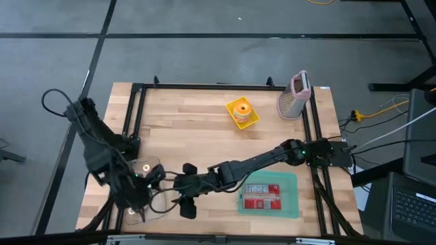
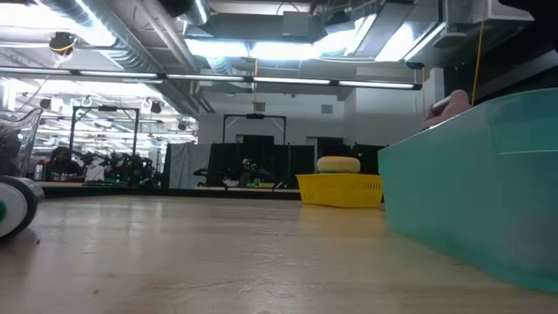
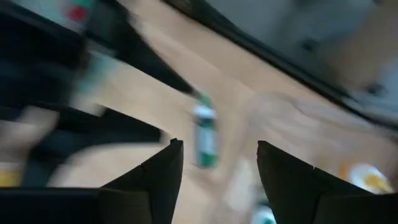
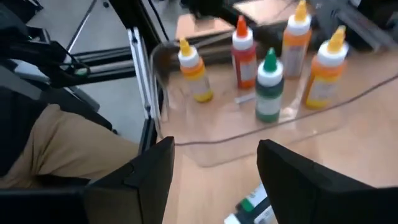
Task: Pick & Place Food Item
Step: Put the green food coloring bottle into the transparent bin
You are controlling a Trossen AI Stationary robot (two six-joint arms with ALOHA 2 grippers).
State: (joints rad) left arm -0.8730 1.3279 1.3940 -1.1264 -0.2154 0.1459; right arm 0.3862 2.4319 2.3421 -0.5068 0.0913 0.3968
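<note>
Both arms are crowded at the near left corner of the desk (image 1: 191, 129). The right arm is reached right across it, and the left arm sits at its own corner.

Left gripper (image 3: 217, 163): fingers released, gap clear, nothing held. Right gripper (image 4: 214, 163): fingers also spread and empty.

I take the task's thing to be the small green-and-white bottle (image 3: 205, 134) lying on its side on the bare desk. It is loose, outside the clear tray (image 4: 249, 140).

- **From the left wrist cam:** the bottle is straight ahead, centred on the gap betw. the fingers and apart from them. Its long axis runs approx. along the line of approach, so the fingers would close across its narrow width. That view is smeared, so the axis is my best read only.
- **From the right wrist cam:** the same bottle (image 4: 252, 208) is low and just beside one finger, off-centre, but betw. the two.
- **Which arm:** both are near. The left looks better lined up, so I'd go in with the left; that's a judgement.

Counts:
- Upright bottles in the clear tray: 5 (1 green, 1 red-orange, 3 yellow/orange).
- Loose bottle lying down: 1.
- Yellow basket (image 1: 242, 116): 1, at the far side of the desk, well apart from both arms, with 1 round food item (image 2: 338, 164) in it.
- Teal bin (image 1: 289, 184): 1, on the right.
- Grater (image 1: 294, 95): 1, at the far right corner.
</note>
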